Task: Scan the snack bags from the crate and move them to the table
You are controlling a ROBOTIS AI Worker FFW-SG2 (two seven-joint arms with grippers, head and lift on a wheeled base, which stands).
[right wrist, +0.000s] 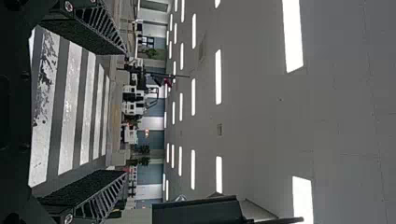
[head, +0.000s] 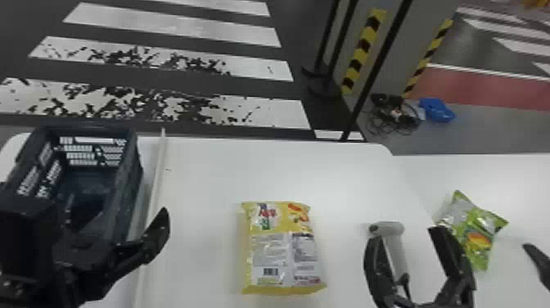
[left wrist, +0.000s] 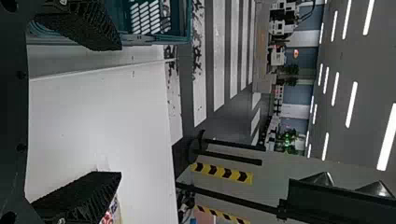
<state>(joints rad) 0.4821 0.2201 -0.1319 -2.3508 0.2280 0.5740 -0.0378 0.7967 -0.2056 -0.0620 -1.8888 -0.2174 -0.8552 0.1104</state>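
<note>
Two snack bags lie outside the crate (head: 133, 196); the yellow snack bag (head: 282, 250) rests flat near the middle of the white bench (head: 204, 172), its printed panel with a barcode facing up; the green snack bag (head: 476, 233) lies farther right, on the adjoining white bench (head: 519, 184), set at an angle.

The dark crate stands at the left end of the first bench, its open top up and its walls slotted; its contents cannot be made out in the shadow; a raised pale strip (head: 157, 180) runs along the bench beside it, between crate and yellow snack bag.

Left gripper (head: 143, 241): positioned at the crate's near end in the head view; fingers (left wrist: 77, 196) spread apart, nothing between them; part of the yellow snack bag appears behind one finger in the left wrist view.

Right gripper (head: 411, 241): positioned between the two bags in the head view; fingers (right wrist: 84, 186) spread apart, nothing clamped; a light grey device (head: 391, 228) with a handle appears beyond it.
</note>
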